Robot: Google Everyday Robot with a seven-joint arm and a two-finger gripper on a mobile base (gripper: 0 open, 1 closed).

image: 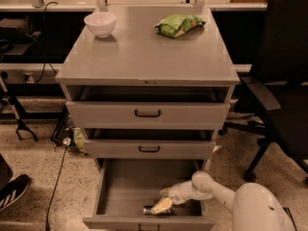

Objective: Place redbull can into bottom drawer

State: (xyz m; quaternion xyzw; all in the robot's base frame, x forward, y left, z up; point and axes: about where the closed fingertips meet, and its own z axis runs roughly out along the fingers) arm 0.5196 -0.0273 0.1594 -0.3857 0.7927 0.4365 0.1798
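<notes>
Camera view, looking down on a grey three-drawer cabinet. We recorded the bottom drawer (122,186) pulled wide open in the lower centre of the frame, its plain grey floor exposed. The two shallower drawers, top (96,114) and middle (110,148), stood only slightly ajar above it. The white arm (216,187) entered from the lower right corner and reached into the bottom drawer. Its tool (161,206) sat low near the drawer's front wall. The redbull can (149,210) lay on its side on the drawer floor, at the tip of the tool and overlapped by it. The tool was open, not clamped on the can. On the surface (144,52) a white bowl (100,23) stood at the upper left and a green bag (179,25) lay at the upper right, well apart. A black office chair (284,81) occupied the right edge.
</notes>
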